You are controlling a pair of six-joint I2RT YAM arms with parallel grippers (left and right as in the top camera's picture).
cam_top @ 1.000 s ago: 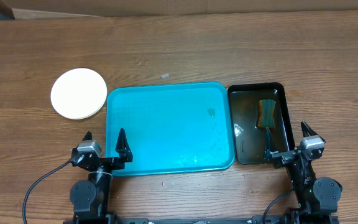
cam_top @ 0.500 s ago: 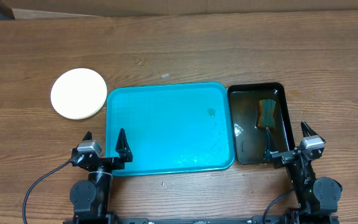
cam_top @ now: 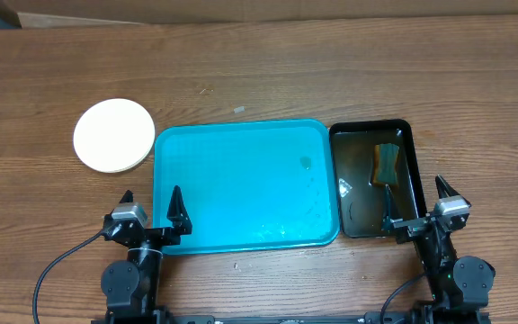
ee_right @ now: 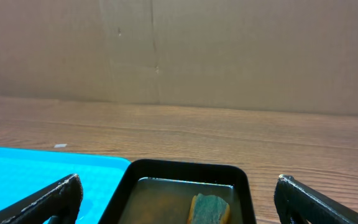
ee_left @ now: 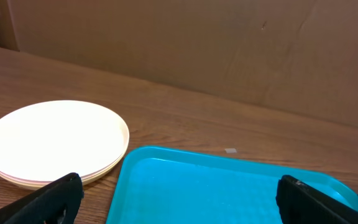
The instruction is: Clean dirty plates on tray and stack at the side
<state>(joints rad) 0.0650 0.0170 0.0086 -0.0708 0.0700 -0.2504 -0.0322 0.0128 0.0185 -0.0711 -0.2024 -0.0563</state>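
Since no plate is left on the tray (cam_top: 241,180), the wiping and stacking are judged to be finished, and the step in hand appears to be the closing rest. The plates (cam_top: 113,135) are seen piled in one stack on the wooden surface (cam_top: 331,72), just beside the tray's far left corner; whether they touch it cannot be told. In the left wrist view, layered rims are made out under a clean white top face. The tray is shown bare apart from a faint speck and some wet traces. The left claw (cam_top: 151,196) is held released and empty at the tray's near left edge. The right claw (cam_top: 414,193) is likewise spread wide, with nothing grasped, at the near end of the black tub (cam_top: 371,129), where the sponge (cam_top: 386,164) is lying in water. Little more is called for: at most, the stack could be checked for evenness.
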